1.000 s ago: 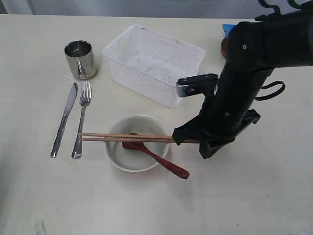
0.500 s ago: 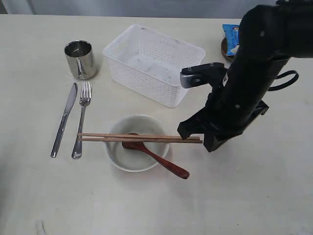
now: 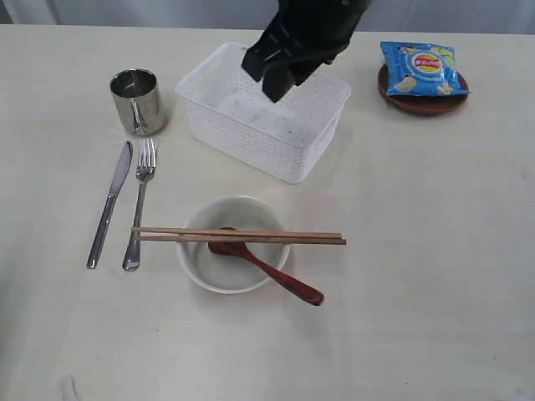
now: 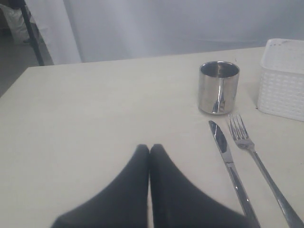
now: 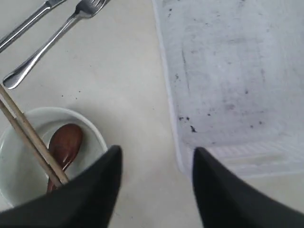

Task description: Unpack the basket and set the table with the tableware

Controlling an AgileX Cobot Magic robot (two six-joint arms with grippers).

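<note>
1. Your right gripper (image 3: 277, 77) hangs open and empty over the bare basket (image 3: 251, 125); dropping lower risks snagging its rim.
2. The chopsticks (image 3: 238, 236) balance across the bowl (image 3: 194, 266); a bump rolls them off.
3. Your left gripper (image 4: 149, 149) sits closed well away from the knife (image 4: 223, 145).

Soft even light, faint shadows beside the bowl (image 3: 242, 213), bright reflections on the cup (image 4: 218, 90), right gripper (image 5: 156, 153) blurred close-up

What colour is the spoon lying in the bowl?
Reddish-brown. The spoon shows best in the exterior view, its head inside the pale bowl.
</note>
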